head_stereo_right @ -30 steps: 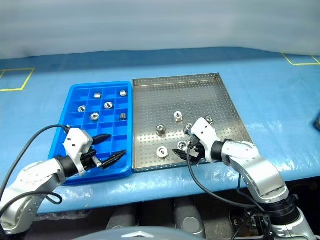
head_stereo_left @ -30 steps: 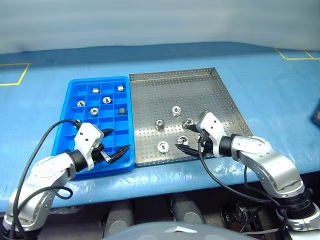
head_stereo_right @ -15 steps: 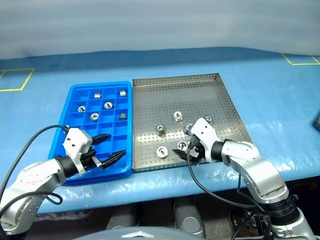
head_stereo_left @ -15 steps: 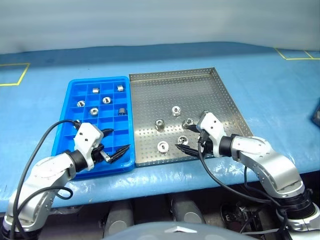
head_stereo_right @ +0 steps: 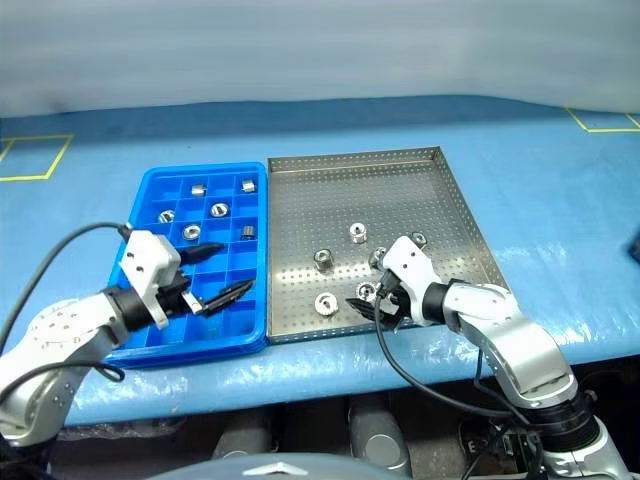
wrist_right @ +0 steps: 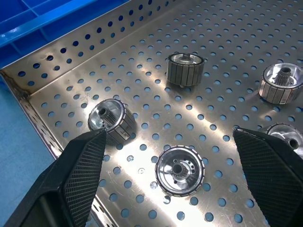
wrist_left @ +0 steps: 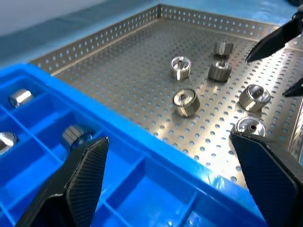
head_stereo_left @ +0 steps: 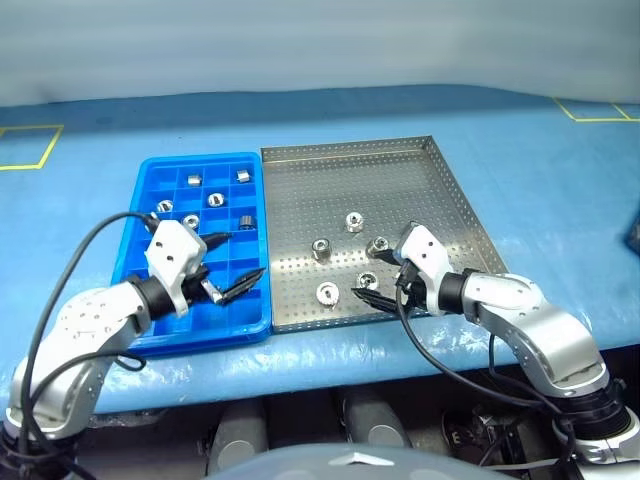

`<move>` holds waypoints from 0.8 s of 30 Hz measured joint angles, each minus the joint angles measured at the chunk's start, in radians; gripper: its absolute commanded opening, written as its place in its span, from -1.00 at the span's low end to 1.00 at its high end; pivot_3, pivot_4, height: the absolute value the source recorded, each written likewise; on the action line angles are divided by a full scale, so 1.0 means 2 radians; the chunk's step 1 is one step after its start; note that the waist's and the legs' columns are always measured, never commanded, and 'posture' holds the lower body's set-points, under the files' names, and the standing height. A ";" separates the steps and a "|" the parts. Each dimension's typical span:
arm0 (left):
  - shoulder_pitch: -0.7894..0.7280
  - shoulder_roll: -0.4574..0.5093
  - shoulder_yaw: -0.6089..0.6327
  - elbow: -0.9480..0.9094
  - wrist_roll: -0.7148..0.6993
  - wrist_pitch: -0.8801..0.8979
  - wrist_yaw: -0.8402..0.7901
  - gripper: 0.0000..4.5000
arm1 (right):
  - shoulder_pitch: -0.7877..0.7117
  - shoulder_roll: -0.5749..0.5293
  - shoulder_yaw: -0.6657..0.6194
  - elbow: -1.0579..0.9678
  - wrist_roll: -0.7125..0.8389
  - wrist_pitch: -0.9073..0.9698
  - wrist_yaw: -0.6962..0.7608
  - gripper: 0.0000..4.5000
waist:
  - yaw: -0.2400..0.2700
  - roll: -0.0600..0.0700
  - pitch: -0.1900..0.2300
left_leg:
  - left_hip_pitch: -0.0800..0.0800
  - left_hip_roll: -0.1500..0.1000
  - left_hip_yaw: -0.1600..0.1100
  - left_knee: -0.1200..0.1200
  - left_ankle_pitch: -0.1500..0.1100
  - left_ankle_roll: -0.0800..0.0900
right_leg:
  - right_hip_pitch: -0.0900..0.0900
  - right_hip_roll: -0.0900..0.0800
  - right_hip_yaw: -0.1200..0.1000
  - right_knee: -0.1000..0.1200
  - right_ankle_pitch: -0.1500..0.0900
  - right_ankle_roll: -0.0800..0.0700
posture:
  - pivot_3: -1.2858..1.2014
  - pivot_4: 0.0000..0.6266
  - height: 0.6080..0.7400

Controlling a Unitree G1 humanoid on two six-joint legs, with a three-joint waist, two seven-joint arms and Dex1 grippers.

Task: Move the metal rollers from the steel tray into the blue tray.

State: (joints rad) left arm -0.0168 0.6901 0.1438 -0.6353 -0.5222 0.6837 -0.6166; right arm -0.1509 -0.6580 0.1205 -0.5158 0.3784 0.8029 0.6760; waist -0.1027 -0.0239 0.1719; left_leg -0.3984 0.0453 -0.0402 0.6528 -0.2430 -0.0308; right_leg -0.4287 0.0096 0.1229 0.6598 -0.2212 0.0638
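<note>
Several metal rollers (head_stereo_left: 320,247) lie on the perforated floor of the steel tray (head_stereo_left: 340,180), mostly in its near half. More rollers (head_stereo_left: 212,199) sit in far compartments of the blue tray (head_stereo_left: 200,160), which lies against the steel tray's left side. My left gripper (head_stereo_left: 232,262) hovers open and empty over the blue tray's near right part, pointing toward the steel tray. My right gripper (head_stereo_left: 372,280) is open over the steel tray's near edge, its fingers (wrist_right: 80,175) on either side of a roller (wrist_right: 180,170) below them, without touching it.
Both trays rest on a blue table cover (head_stereo_left: 540,170) with yellow tape marks (head_stereo_left: 30,150) at the far corners. The table's front edge runs just below the trays. In the left wrist view the right gripper's fingertips (wrist_left: 279,38) show beyond the rollers.
My left gripper has risen and shifted a little farther over the blue tray, still open. The right gripper and the rollers have not moved.
</note>
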 measured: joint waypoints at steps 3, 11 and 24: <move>-0.067 0.015 -0.026 0.036 0.004 0.024 -0.005 1.00 | 0.004 0.008 0.000 0.000 -0.001 -0.006 -0.007 1.00 | 0.000 0.000 0.000 | 0.000 0.000 0.000 0.000 0.000 0.000 | 0.000 0.000 0.000 0.000 0.000 0.000 | -0.04 -0.52 1.00; -0.231 0.009 -0.157 0.170 0.054 0.042 -0.058 1.00 | 0.026 0.043 -0.007 -0.001 -0.020 -0.024 -0.056 1.00 | -0.008 0.000 0.000 | -0.001 0.000 -0.001 0.000 0.000 0.000 | 0.000 0.000 0.000 0.000 0.001 0.002 | -0.09 -0.52 1.00; -0.380 -0.091 -0.280 0.411 0.163 -0.021 -0.130 1.00 | 0.053 0.071 -0.010 -0.013 -0.030 -0.028 -0.095 1.00 | -0.035 0.000 0.000 | -0.001 0.000 -0.001 0.000 0.000 0.000 | 0.000 0.001 0.000 0.000 0.002 0.004 | -0.16 -0.52 1.00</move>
State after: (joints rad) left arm -0.7763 0.5074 -0.4159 0.1869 -0.1965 0.6412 -0.8758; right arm -0.0444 -0.5154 0.1007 -0.5426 0.3175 0.7473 0.4851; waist -0.1731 -0.0241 0.1720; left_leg -0.4006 0.0446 -0.0425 0.6537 -0.2430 -0.0306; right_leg -0.4287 0.0106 0.1230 0.6601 -0.2173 0.0709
